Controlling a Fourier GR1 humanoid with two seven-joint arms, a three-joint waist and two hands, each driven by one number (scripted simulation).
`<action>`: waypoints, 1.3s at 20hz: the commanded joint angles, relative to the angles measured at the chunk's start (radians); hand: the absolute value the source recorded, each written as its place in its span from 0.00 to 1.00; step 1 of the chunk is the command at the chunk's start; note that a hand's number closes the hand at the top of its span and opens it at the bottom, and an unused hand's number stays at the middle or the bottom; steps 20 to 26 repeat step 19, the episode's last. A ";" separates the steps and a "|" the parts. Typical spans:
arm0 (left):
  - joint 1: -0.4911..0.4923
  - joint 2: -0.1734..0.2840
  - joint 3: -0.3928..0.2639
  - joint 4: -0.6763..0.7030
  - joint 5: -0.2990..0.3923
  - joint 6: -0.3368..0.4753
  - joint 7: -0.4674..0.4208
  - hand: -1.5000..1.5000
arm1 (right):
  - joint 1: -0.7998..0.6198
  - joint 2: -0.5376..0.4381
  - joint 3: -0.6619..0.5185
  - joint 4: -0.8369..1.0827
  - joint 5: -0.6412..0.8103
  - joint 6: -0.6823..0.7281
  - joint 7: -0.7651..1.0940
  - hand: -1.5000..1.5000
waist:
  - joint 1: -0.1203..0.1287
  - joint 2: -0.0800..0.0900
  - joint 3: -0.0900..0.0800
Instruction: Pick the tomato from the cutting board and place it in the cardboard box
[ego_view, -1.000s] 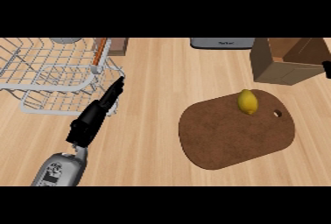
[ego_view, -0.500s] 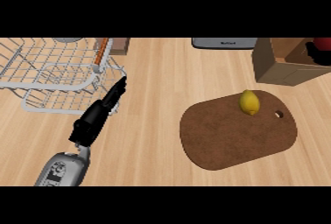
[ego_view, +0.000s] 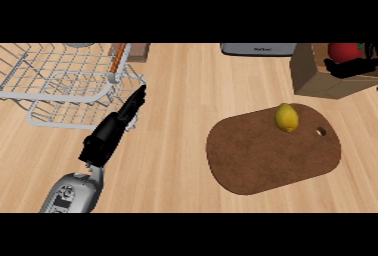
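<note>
The tomato (ego_view: 344, 51) is at the upper right of the head view, above the open cardboard box (ego_view: 325, 75), with the right hand (ego_view: 353, 68) curled round its lower side; only dark fingers show, pinching the fruit from below. It is not on the cutting board (ego_view: 273, 150). The board carries only a yellow lemon (ego_view: 286, 117), near its far edge, beside the hanging hole.

Handling, as a judgement: the tomato is light, smooth-skinned and somewhat soft, so it can slip or bruise. The fingers should wrap round its widest part, but they appear to grip its lower side. Release should be made low inside the box, not from a height.

The left hand (ego_view: 118, 126) lies over the bare counter (ego_view: 184, 90), fingers straight and pressed together, pointing towards the wire dish rack (ego_view: 66, 85); it holds nothing.

Surroundings: the rack stands at the upper left with an orange handle on its rim. A grey appliance (ego_view: 258, 48) sits at the far edge, just left of the box. The near wall of the box is the only thing close to the held fruit; the lemon and board are well apart from it
</note>
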 joint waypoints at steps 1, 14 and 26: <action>-0.010 0.039 0.054 0.026 0.039 -0.042 -0.018 0.50 | -0.051 0.028 -0.067 0.161 -0.060 0.027 -0.005 0.00 | 0.009 0.006 0.001; 0.019 0.006 0.026 0.034 -0.003 -0.021 -0.052 0.50 | -0.068 0.013 -0.362 0.328 -0.340 -0.012 -0.321 0.00 | -0.004 0.000 0.003; -0.055 -0.049 -0.001 0.008 -0.031 0.026 0.041 0.50 | -0.101 -0.103 -0.490 0.382 -0.469 0.126 -0.337 0.00 | -0.003 0.004 0.004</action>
